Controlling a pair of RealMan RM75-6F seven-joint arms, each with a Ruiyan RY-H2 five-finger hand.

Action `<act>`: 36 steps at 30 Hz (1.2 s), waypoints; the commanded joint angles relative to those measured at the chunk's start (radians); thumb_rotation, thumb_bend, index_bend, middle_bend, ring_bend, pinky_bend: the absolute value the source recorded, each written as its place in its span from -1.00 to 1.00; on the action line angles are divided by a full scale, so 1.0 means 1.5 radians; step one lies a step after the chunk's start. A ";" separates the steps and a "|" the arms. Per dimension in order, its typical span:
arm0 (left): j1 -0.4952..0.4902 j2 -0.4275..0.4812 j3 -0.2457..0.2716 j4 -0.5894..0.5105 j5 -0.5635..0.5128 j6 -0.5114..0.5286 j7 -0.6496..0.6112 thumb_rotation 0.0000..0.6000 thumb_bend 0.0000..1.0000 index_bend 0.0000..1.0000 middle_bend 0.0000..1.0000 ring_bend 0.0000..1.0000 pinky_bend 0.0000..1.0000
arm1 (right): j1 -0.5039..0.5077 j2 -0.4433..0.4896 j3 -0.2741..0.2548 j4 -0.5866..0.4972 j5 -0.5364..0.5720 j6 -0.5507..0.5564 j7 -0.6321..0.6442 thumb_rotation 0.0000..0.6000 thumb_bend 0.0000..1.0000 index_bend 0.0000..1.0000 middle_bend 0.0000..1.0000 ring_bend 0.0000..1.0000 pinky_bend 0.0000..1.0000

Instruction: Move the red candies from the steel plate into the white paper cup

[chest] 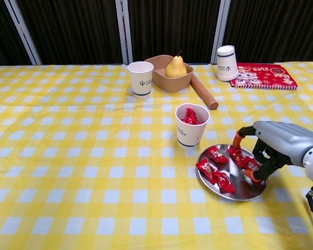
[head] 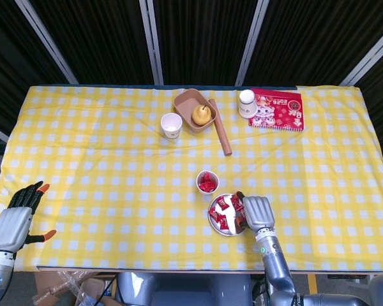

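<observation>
1. Right, your table [head: 83, 166], under its yellow checked cloth, carries everything, with one cluster pushed to the far edge, seemingly out of the way, and one close in front of your right arm.
2. One red booklet [chest: 263, 76] lies flat at the far right, well apart from the work.
3. One tan tray [chest: 166, 78] holds a single pear [chest: 176, 67], and one wooden rolling pin [chest: 204, 92] lies just beside it; that looks like clutter you can ignore.
4. Your right hand [chest: 274, 148] is down over the near-right side of the steel plate [chest: 240, 191], fingers curled onto the candies there. It seems to be pinching one, but I cannot tell for certain whether the grip has closed.
5. Your left hand [head: 16, 220] hangs off the near-left corner of the table, fingers spread, holding nothing, clear of the action.
6. That one steel plate sits just beside the target cup, which keeps each carry short.
7. Three paper cups in all: the white paper cup [chest: 191, 125] with red candies already inside, touching or nearly touching the plate's far rim; an empty upright cup [chest: 141, 78] beside the tray; and an upturned cup [chest: 226, 63] by the booklet.
8. Red candies [chest: 218, 154] on the plate: I count roughly five, some hidden under your fingers. The number in the cup can't be counted.
</observation>
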State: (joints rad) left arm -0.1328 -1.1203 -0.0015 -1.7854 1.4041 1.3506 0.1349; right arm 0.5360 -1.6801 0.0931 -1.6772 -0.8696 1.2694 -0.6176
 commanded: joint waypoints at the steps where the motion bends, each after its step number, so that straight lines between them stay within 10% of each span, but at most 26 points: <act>1: 0.000 0.000 0.000 -0.001 -0.001 0.000 0.001 1.00 -1.00 -1.00 -1.00 -1.00 -1.00 | -0.002 -0.004 0.000 0.006 0.000 -0.004 0.002 1.00 -0.31 -0.37 0.74 0.93 1.00; 36: 0.001 0.000 -0.001 -0.002 -0.001 0.001 -0.002 1.00 -1.00 -1.00 -1.00 -1.00 -1.00 | -0.022 -0.038 0.020 0.044 -0.052 -0.017 0.046 1.00 -0.31 -0.30 0.74 0.94 1.00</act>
State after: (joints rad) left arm -0.1312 -1.1196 -0.0031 -1.7889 1.4021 1.3521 0.1326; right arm 0.5034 -1.7359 0.1219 -1.6114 -0.9472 1.2443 -0.5484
